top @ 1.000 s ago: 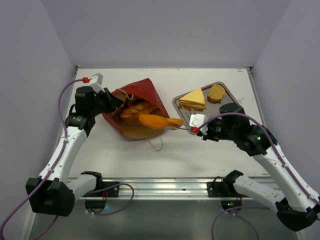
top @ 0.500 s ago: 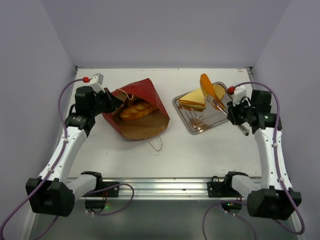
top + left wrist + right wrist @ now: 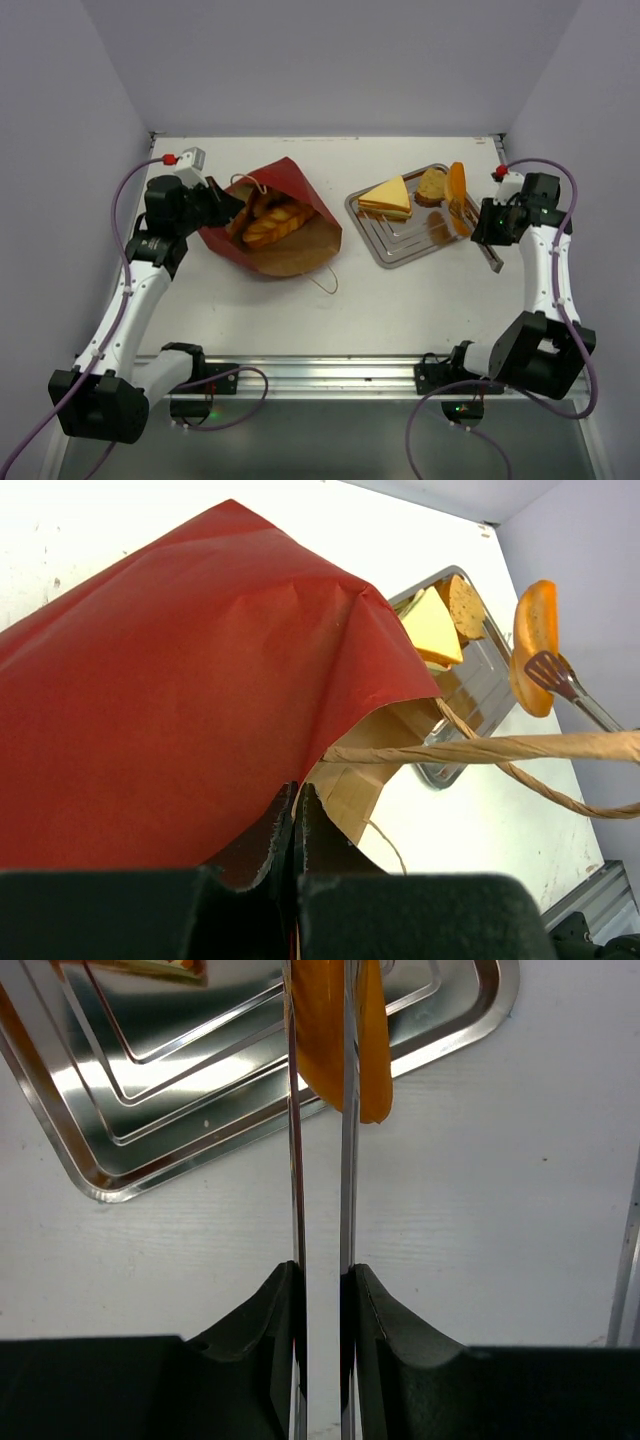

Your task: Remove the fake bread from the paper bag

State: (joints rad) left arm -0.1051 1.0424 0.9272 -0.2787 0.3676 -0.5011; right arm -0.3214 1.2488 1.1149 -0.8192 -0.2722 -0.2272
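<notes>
Over on the right side of the top view, right gripper (image 3: 322, 1280) is clamped on tongs (image 3: 294, 1160) pinching an orange roll (image 3: 457, 185) over the tray's (image 3: 400, 252) right rim. Left gripper (image 3: 297, 798) is squeezed onto the red bag's (image 3: 180, 680) rim, loaf (image 3: 270, 222) inside.

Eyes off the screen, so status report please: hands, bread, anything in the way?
Left hand shut on paper bag rim. Right hand shut on tongs, orange roll pinched over tray edge. Loaf still in bag. Nothing blocking.
</notes>
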